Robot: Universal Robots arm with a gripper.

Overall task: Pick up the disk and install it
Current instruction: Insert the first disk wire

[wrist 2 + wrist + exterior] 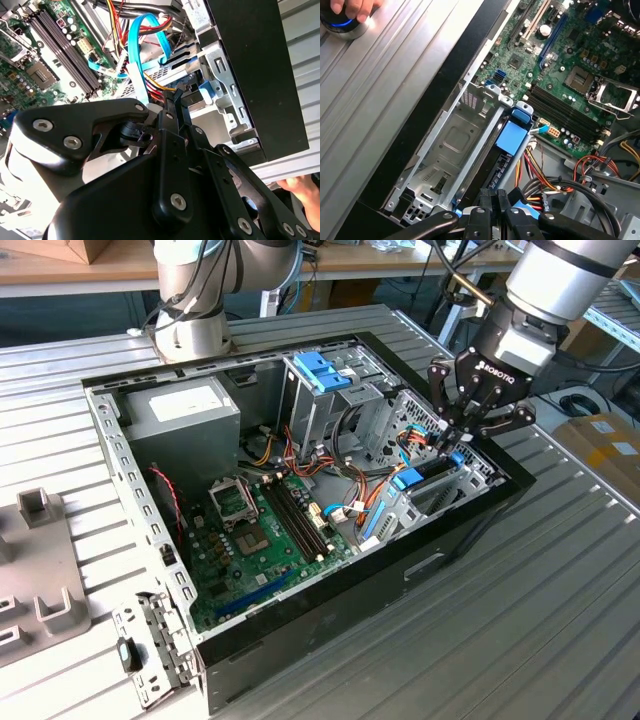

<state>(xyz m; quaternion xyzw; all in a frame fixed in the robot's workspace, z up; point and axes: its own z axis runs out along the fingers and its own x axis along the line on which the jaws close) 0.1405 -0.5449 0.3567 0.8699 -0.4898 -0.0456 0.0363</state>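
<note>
Claw pinched on the disk's end, disk standing edge-on in the drive bay.

Gripper (455, 437) sits directly above the metal drive cage (470, 472) at the corner of the open computer case (330, 610) on the exterior view's right. Fingers drawn narrow, seemingly closed on the near end of the disk (509, 150). In the first wrist view the disk's long axis runs straight away from the fingertips (487, 200) toward the motherboard (570, 75), its light-blue rail tab (514, 137) at the far end, an empty cage slot just beside it. Judgement: partly seated. A person's hand (352, 7) rests outside the case.
</note>
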